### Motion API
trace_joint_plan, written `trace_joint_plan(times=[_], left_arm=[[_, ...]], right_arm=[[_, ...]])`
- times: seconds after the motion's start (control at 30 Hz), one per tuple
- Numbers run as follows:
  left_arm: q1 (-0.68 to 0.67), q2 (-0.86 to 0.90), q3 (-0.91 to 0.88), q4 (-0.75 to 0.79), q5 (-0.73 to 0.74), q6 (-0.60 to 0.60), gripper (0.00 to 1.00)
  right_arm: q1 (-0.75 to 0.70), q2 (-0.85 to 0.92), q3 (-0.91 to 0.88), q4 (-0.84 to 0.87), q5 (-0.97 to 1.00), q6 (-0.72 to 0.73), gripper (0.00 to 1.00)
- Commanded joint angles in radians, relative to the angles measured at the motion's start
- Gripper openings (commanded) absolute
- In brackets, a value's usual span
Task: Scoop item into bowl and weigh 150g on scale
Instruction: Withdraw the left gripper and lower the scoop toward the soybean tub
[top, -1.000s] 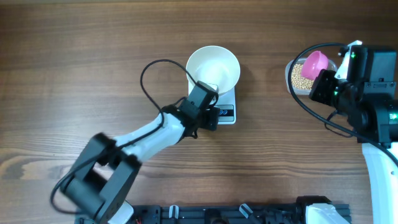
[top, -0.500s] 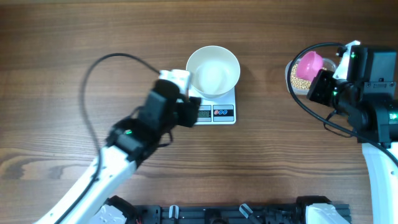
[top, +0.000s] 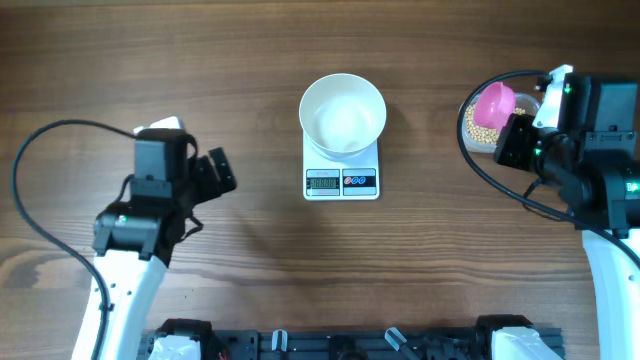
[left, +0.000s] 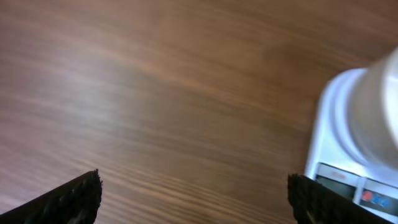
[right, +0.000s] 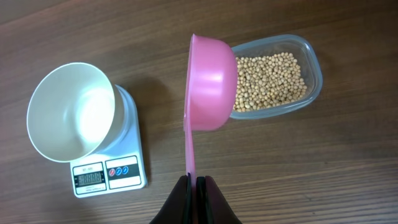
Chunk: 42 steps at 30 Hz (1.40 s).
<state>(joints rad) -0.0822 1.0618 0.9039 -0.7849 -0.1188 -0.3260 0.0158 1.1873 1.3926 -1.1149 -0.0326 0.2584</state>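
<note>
Right claw: the right gripper (right: 194, 202) is pinched tight on the thin handle of a pink plastic scoop (right: 211, 84), which it holds edge-on with the cup at the far end.
Item to right claw: the small round pale-tan beans (right: 267, 81) lie just beyond the scoop's cup, in a clear rounded-rectangular plastic tub (right: 314, 68). The cup overlaps the tub's left end; whether it touches the beans cannot be told.
Left claw: the left gripper (left: 193, 200) stands wide, fingers far apart with bare wood between them, gripping nothing.
Item to left claw: well apart, with the scale between them.
Scale: the small flat white square kitchen scale (top: 342, 180) sits mid-table, a little toward the far edge, display facing the near edge. Its digits are too small to read.
Bowl: the round plain white bowl (top: 343, 113) sits on the scale's platform, overhanging its far side.
Tub: toward the table's right edge, far half.
Surface: a dark-brown wood-grain table (top: 300, 50).
Surroundings: a black cable (top: 40, 140) loops by the left arm, and a black rail (top: 340, 345) runs along the near edge.
</note>
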Motion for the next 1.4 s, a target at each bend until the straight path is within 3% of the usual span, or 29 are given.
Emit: trace_joint_plan(times=[0.0, 0.4, 0.67, 0.8, 0.97, 1.37], left_arm=[[0.037, -0.005, -0.001, -0.002, -0.014, 0.008, 1.00], [0.037, -0.005, -0.001, -0.002, -0.014, 0.008, 1.00], [0.037, -0.005, -0.001, -0.002, -0.014, 0.008, 1.00], [0.037, -0.005, -0.001, -0.002, -0.014, 0.008, 1.00], [0.037, -0.005, -0.001, -0.002, -0.014, 0.008, 1.00], [0.037, -0.005, -0.001, -0.002, -0.014, 0.008, 1.00]], right_arm=[[-0.003, -0.002, 0.027, 0.003, -0.007, -0.024, 0.04], [-0.004, 0.011, 0.027, 0.010, 0.016, -0.197, 0.04], [-0.005, 0.024, 0.027, 0.020, -0.081, -0.201, 0.04], [-0.025, 0.018, 0.027, 0.005, -0.097, -0.117, 0.04], [-0.079, 0.017, 0.027, 0.006, -0.285, -0.094, 0.04], [-0.110, 0.017, 0.027, 0.035, -0.309, 0.277, 0.04]])
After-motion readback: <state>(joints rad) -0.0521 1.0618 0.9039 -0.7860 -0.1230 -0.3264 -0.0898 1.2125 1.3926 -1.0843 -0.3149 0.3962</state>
